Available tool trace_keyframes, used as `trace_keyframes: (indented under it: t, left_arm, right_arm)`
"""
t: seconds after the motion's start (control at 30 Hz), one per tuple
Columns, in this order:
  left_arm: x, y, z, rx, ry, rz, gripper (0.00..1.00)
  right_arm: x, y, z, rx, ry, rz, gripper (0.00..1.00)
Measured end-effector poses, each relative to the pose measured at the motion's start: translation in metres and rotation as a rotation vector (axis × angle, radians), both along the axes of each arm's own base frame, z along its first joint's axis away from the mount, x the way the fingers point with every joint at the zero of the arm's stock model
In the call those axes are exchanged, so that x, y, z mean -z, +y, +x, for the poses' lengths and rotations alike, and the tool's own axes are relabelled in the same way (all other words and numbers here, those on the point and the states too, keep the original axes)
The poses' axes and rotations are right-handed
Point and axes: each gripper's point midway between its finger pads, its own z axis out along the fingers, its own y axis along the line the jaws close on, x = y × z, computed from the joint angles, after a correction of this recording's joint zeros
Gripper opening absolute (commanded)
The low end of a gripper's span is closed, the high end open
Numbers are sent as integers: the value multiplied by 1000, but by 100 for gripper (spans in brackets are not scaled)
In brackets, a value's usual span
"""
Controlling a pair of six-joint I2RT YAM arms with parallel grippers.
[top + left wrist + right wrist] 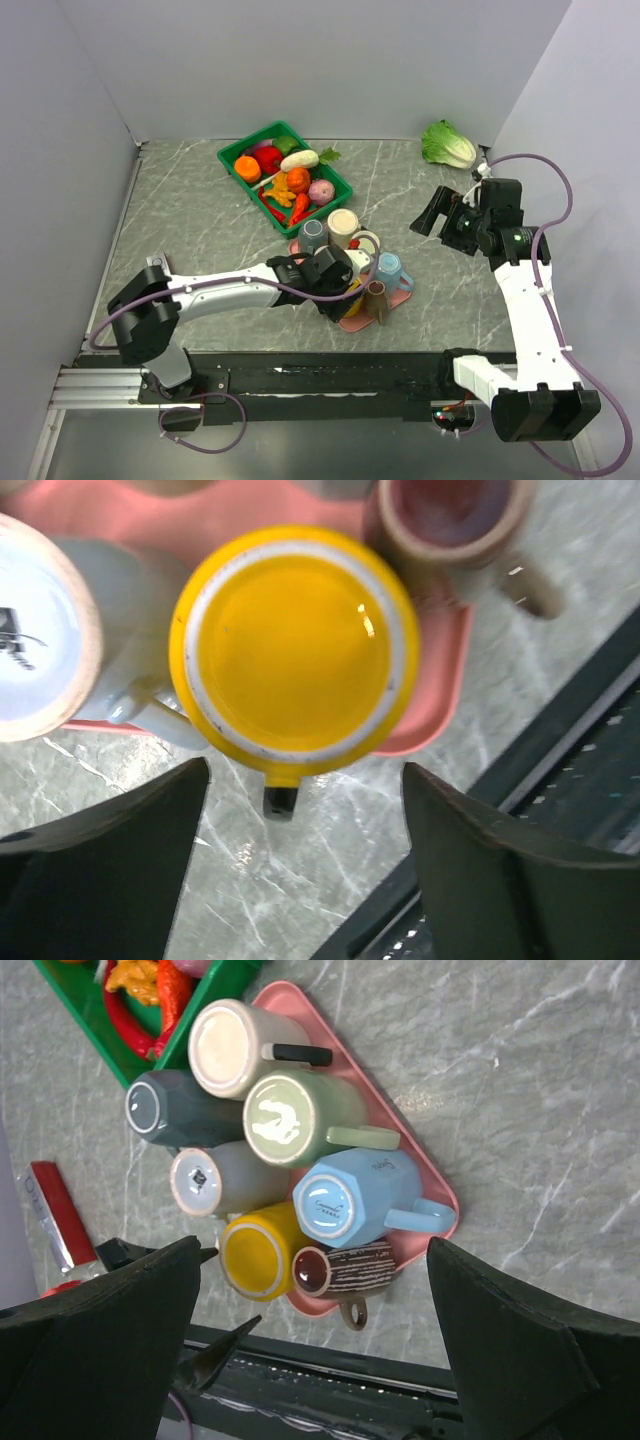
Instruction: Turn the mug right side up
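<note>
Nearest the lens, two dark fingers (110,870) of the left gripper (305,775), spread wide apart and clamped on nothing. Just beyond and centred between them, seen from the left wrist: round yellow ceramic mug (295,650), standing base-up at the near edge of the flat pink plastic tray (440,690). Long axis upright, running straight along the line of approach, so lies dead ahead of the claw rather than off to one side. Handle apparently poking toward the gap between the fingers. Crowded closely by a pale grey mug with a white base (40,630) on one side and a brown mug (455,520) on the other. Far closer to the left arm; right gripper (435,213) well apart from the tray, likewise open and empty.
</note>
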Motion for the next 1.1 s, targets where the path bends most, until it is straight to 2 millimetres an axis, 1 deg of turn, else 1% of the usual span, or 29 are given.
trace_keyframes:
  t: [0.07,0.17,0.3,0.6,0.73,0.77,0.83,0.9,0.93,1.0,1.03,1.1]
  left_arm:
    - [10,2,1,3,7,29,76]
    - [16,4,2,3,15,45,69]
    - [16,4,7,5,15,38,60]
    - [20,3,7,25,44,26,49]
    - [25,5,5,37,54,34,36]
    - [26,6,5,39,55,37,28]
    - [26,6,5,45,55,39,20]
    - [26,6,6,48,55,36,18]
    - [26,6,6,48,53,36,12]
    - [26,6,6,48,52,35,4]
    - [26,5,6,48,52,34,1]
    - [27,6,6,48,49,31,1]
  right_arm:
    - [4,-1,0,8,12,-2,100]
    - [6,-3,2,19,20,-8,100]
    - [10,-5,2,32,29,-13,100]
    - [13,-11,3,67,36,-35,100]
    - [14,-13,3,75,39,-41,100]
    - [14,-13,3,76,40,-43,100]
    - [17,-14,2,80,47,-46,100]
    - [19,-15,1,82,56,-49,100]
    - [20,-15,1,83,57,-50,100]
    - [20,-16,0,86,59,-52,100]
    - [20,-16,0,90,59,-52,100]
    - [21,-17,0,97,59,-55,100]
